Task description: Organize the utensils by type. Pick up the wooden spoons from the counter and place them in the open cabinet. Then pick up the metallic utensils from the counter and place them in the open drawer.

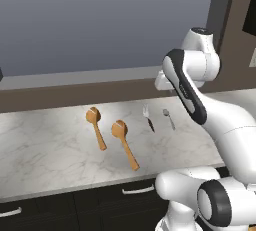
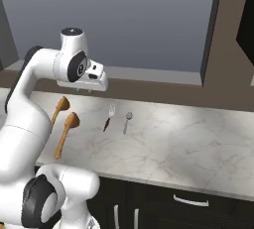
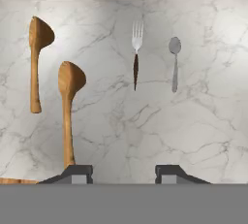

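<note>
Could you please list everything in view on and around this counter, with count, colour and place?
wooden spoons: two, orange-brown, lying apart on the counter, left of the metal pieces in the hand view
fork: one, silver with dark handle, beside the small spoon
small spoon: one, silver, rightmost of the four
counter: one, white marble with grey veins
cabinet fronts: black, silver handles, below the counter
gripper: one, dark fingertips apart, above the counter, holding nothing
</note>
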Controlling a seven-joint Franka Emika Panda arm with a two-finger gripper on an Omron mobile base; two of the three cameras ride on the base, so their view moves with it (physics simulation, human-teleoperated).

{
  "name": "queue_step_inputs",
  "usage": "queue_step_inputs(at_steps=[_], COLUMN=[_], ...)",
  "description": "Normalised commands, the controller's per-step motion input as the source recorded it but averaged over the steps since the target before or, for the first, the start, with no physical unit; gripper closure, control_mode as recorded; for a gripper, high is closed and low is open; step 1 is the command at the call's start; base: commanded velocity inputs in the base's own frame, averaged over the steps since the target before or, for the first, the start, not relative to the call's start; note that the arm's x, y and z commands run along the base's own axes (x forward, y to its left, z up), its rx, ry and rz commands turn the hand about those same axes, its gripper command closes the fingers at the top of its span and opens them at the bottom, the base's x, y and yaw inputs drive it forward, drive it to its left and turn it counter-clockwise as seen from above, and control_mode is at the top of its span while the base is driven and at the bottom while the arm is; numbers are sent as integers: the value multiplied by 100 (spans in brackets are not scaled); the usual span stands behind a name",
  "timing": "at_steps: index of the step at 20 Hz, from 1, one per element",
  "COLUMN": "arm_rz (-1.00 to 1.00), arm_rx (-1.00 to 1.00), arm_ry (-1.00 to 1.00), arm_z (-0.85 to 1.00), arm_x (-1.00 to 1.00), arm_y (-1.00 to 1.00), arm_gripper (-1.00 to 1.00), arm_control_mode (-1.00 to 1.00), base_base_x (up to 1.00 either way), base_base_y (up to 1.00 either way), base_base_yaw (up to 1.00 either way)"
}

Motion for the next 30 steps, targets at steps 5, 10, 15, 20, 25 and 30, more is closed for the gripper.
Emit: queue_step_inputs(at_steps=[5,10,15,20,25,30], arm_rz=[0,4,5,4,1,0], arm_rx=[0,0,0,0,0,0], arm_ry=[0,0,0,2,5,7], arm_z=[-2,-17,-26,-34,-39,-37], arm_x=[-11,-45,-60,-57,-43,-24], arm_y=[1,12,20,31,38,43], arm_gripper=[-100,-100,-100,-100,-100,-100], arm_control_mode=[-100,-100,-100,-100,-100,-100], base_base_x=[0,0,0,0,0,0], base_base_y=[0,0,0,0,0,0], base_base_yaw=[0,0,0,0,0,0])
